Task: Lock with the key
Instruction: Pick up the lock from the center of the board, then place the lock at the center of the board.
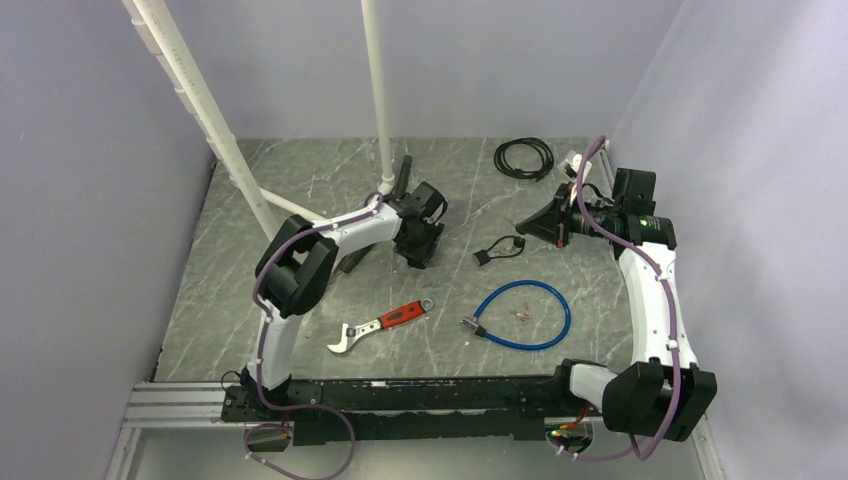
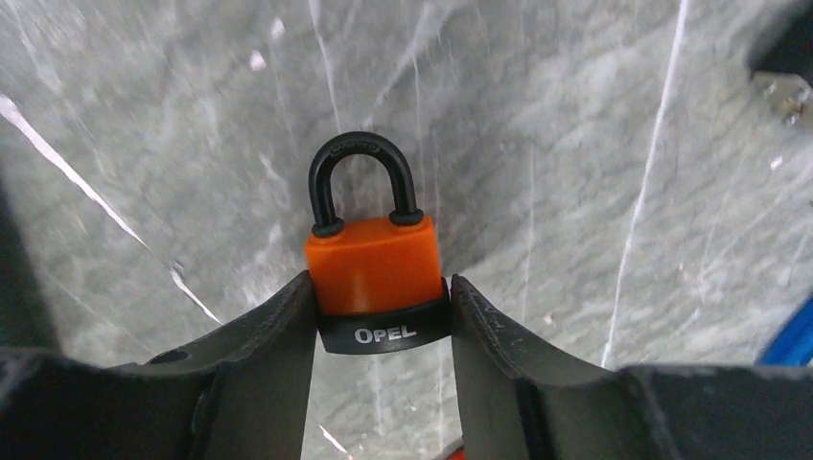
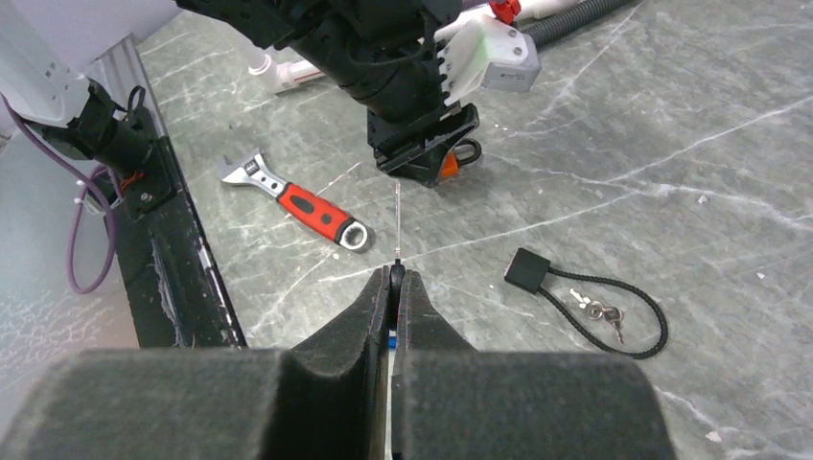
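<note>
An orange padlock (image 2: 374, 264) with a black shackle and a black base marked OPEL lies on the grey marble table (image 2: 575, 144). My left gripper (image 2: 382, 292) is shut on it, its fingers (image 2: 278, 326) pressing both sides of the base. In the right wrist view the padlock (image 3: 449, 165) shows as an orange patch under the left gripper (image 3: 422, 153). My right gripper (image 3: 396, 278) is shut on the key (image 3: 397, 220), whose thin blade sticks out from the fingertips toward the padlock, some way short of it. From above, the left gripper (image 1: 418, 250) points down at the table and the right gripper (image 1: 525, 224) points left toward it.
A red-handled wrench (image 1: 385, 322) and a blue cable lock (image 1: 525, 314) lie in front. A black cable lock with small keys (image 3: 585, 302) rests between the arms. A black cable coil (image 1: 524, 157) is at the back, with white pipes (image 1: 377, 90) behind the left arm.
</note>
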Controlling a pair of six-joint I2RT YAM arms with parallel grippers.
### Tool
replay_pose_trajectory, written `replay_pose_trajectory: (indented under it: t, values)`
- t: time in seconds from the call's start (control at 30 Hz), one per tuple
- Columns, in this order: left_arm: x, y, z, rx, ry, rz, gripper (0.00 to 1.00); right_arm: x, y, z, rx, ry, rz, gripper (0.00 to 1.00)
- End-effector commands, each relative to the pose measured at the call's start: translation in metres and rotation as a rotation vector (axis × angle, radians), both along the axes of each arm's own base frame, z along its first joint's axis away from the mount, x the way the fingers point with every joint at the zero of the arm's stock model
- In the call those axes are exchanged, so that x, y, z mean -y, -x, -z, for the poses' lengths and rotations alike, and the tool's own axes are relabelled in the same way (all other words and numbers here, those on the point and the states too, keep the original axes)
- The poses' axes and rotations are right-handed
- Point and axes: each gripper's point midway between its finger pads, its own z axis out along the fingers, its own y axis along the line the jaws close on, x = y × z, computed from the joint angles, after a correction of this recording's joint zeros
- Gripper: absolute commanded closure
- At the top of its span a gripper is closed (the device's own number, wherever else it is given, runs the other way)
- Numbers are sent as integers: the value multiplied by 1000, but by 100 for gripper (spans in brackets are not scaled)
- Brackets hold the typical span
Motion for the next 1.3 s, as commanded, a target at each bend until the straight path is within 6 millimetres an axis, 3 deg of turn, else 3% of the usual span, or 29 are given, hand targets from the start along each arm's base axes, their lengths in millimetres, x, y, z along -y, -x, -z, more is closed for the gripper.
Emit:
replay_pose_trajectory:
  t: [0.0,0.03,0.07,0.23,0.33,0.43,0.5,0.8,0.93,1.27]
  values:
    - [1,-24,2,10,-21,33,88,6,-4,-7,49,19,4,100]
    - [3,-29,-1,9,-14,50,99,7,-4,-7,54,20,8,100]
    - [6,-33,-5,11,-1,76,100,8,-5,-7,55,20,14,100]
    - [37,-68,-48,198,66,344,99,13,-11,-8,66,12,40,100]
    - [59,-76,-68,291,109,585,85,17,-17,-5,63,13,69,100]
    - [79,-81,-84,381,139,817,93,24,-25,0,58,16,127,100]
    - [90,-84,-85,416,150,894,100,31,-32,1,56,11,183,100]
    - [138,-107,-78,553,144,1017,100,67,-54,5,23,-25,428,100]
    - [159,-107,-71,604,159,1055,100,78,-57,6,38,-24,506,100]
    - [180,-112,-58,681,152,1116,94,81,-53,14,6,-49,523,100]
